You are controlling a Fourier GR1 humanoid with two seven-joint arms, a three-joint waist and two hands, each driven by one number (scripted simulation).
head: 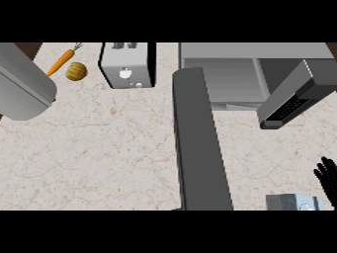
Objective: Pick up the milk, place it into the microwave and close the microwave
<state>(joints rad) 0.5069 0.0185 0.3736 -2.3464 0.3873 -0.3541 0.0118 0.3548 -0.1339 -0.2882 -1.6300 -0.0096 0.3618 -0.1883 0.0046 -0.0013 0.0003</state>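
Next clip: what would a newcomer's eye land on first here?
Probably the microwave at top right, standing open, its long grey door swung out across the counter's middle. Next, the right hand at the lower right edge, fingers straight, beside the milk carton's top. At top left lie a carrot and a potato, with a toaster beside them.

Counter beige marbled; carrot orange; microwave grey; potato possibly tan.
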